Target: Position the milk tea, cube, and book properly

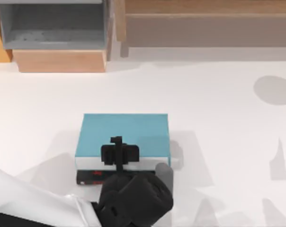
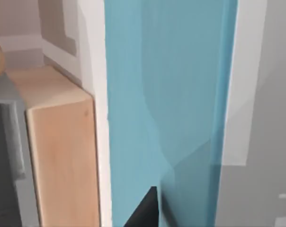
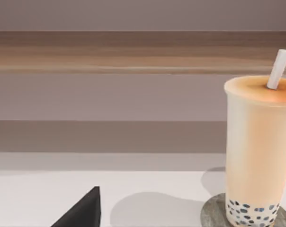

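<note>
The book point(image 1: 121, 132) is in the middle of the table, teal face up, with white page edges and a black, red-lettered cover showing along its near side. Its shadow falls off to the right, so it looks lifted. My left gripper point(image 1: 119, 155) is shut on the book's near edge. The left wrist view shows the teal face point(image 2: 166, 94) with a dark fingertip point(image 2: 145, 210) against it. The milk tea point(image 3: 259, 151), a pale orange cup with a white straw and dark pearls, stands on a round grey coaster point(image 3: 214, 215). My right gripper point(image 3: 81, 213) sits low before it. The cube is out of view.
A wooden cabinet with an open grey compartment point(image 1: 53, 28) stands at the back left. A long wooden shelf unit point(image 1: 204, 28) runs along the back right. White tabletop point(image 1: 204, 94) lies between the book and these. Arm shadows fall at the right edge.
</note>
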